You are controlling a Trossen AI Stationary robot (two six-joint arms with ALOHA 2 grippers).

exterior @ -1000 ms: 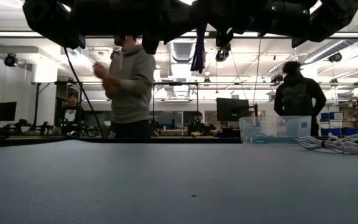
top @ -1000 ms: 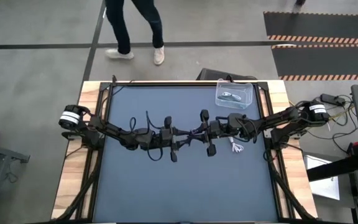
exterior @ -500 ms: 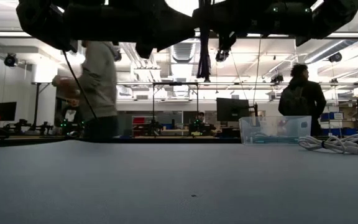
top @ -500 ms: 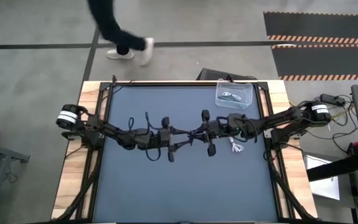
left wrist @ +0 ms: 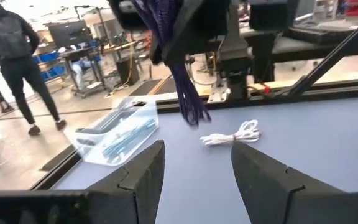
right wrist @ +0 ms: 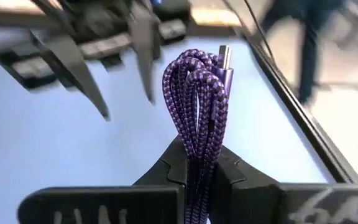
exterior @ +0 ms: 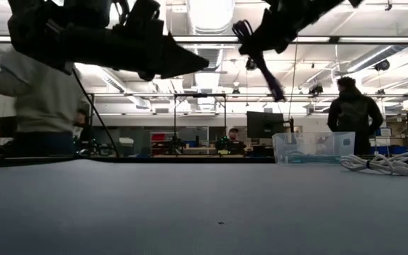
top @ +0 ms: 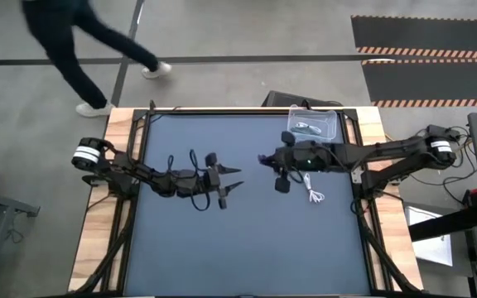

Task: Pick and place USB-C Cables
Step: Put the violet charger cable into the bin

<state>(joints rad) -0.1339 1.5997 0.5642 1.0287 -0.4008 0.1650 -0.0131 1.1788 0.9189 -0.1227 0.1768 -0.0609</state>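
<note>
1. Landmark: the clear rectangular plastic bin (top: 313, 126), standing at the far right of the dark blue table mat (top: 247, 240). All places below are given relative to it.
2. The right gripper (top: 265, 158) hangs above the mat, just in front of the bin and a little toward the table's centre. Its two dark fingers (right wrist: 166, 168) are pressed together on the folded dark purple braided USB-C cable (right wrist: 199, 118).
3. The purple cable stands between those fingers with its loops and metal plug end sticking out beyond the tips. In the low view it hangs slanted in the air, well clear of the mat and to the left of the bin (exterior: 314, 147).
4. The left gripper (top: 232, 178) hovers farther from the bin, near the middle of the mat, pointing toward the right gripper. Its fingers (left wrist: 138, 177) are spread apart with nothing between them.
5. A bundled white USB-C cable (top: 313, 193) lies on the mat in front of the bin, below the right arm. In the low view it rests just to the right of the bin.
6. Inside the bin lie a teal cable (left wrist: 126, 134) and a pale one beside it.
7. A person in dark trousers (top: 65, 50) walks on the floor beyond the table's far left corner, well away from the bin.
</note>
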